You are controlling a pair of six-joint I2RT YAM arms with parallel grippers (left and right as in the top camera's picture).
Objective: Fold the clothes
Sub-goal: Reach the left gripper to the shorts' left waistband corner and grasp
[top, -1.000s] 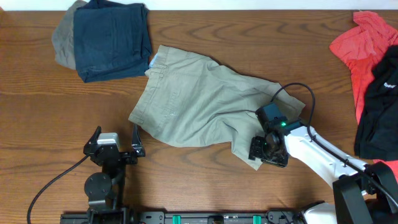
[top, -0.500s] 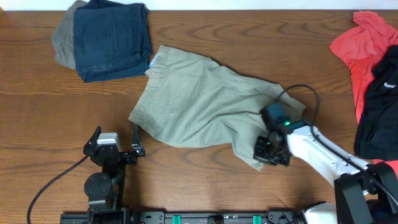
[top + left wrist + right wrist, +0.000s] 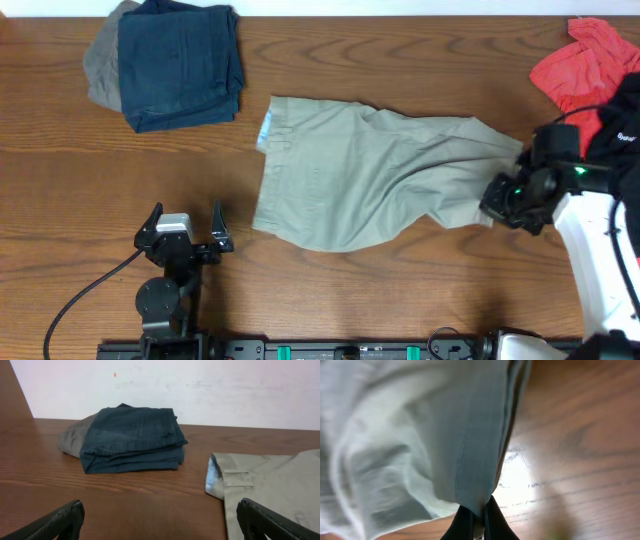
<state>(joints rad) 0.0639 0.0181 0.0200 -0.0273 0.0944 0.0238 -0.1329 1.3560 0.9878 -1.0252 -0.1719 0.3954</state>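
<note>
Two dark fingers of the right pincer point(image 3: 476, 514) are pressed narrowly together on a seamed edge of the khaki-grey shorts point(image 3: 360, 175), so a leg hem is held pinched between them. In the wrist view the cloth hangs away from that grip in loose folds, with bare wood visible just beside it. The hold appears to be placed at the leg end so that the garment can be drawn out flat before a fold is made; this is judged from the stretched lie of the fabric, not seen as motion.

From the grip the shorts are spread leftward across the middle of the table point(image 3: 80, 180), the gripped leg pointing toward the right edge and the waistband, with its belt loops, facing the left edge. The cloth looks soft and rumpled, with diagonal creases running from the waistband to the held leg, and no fold is yet made.

The left pincer point(image 3: 185, 222) is parked near the front edge, left of centre, its fingers set wide apart and holding nothing, clear of the shorts.

At the far left corner a folded navy garment point(image 3: 180, 65) is laid over a grey garment point(image 3: 100, 65). At the far right corner a red shirt point(image 3: 580, 75) and a black garment point(image 3: 610, 170) are heaped.
</note>
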